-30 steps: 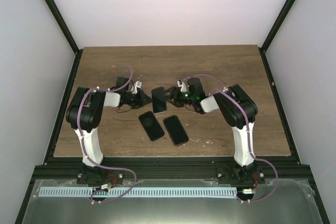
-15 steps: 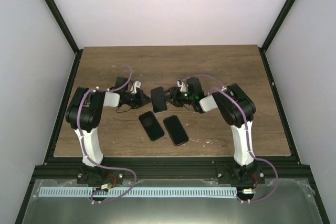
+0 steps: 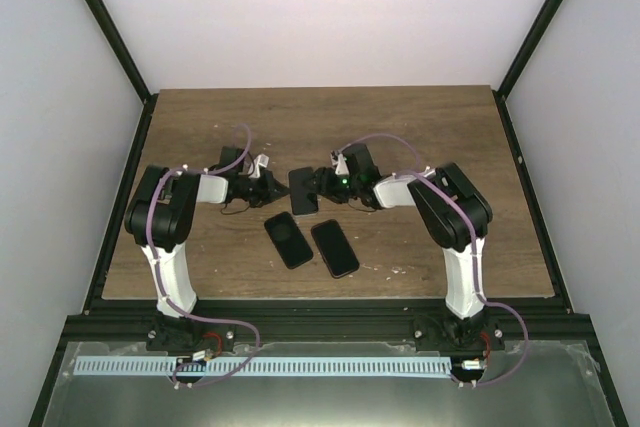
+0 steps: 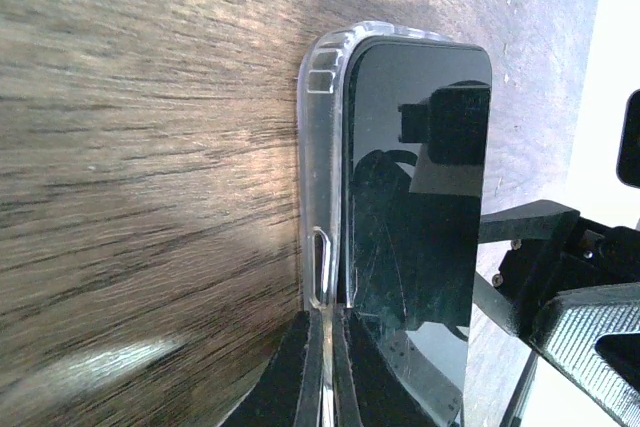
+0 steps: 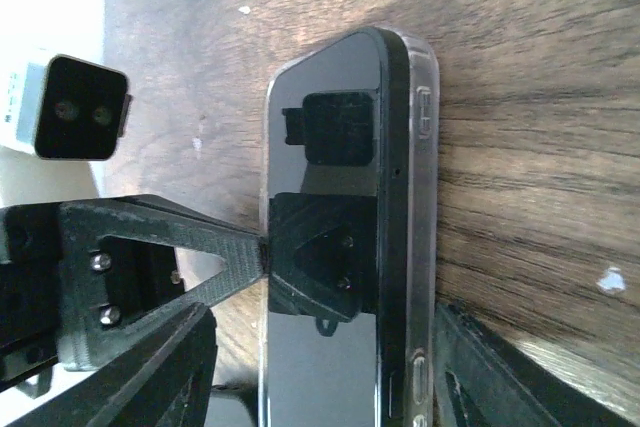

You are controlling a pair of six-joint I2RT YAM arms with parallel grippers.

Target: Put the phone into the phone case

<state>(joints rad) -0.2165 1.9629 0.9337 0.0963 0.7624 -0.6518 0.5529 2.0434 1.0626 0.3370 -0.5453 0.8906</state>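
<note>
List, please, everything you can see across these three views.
table: one, brown wood, under everything.
phone: one, black, mid-table between the arms, lying in the case.
case: one, clear, around that phone.
spare phones or cases: two, black, flat, side by side nearer the bases; which they are is unclear.
walls: white, black-framed, around the table.
left end effector: one, black, shut on the case's edge.
right end effector: one, black, open, straddling the phone.

Probably lab, white-walled booth (image 3: 330,17), wooden table (image 3: 420,117)
</note>
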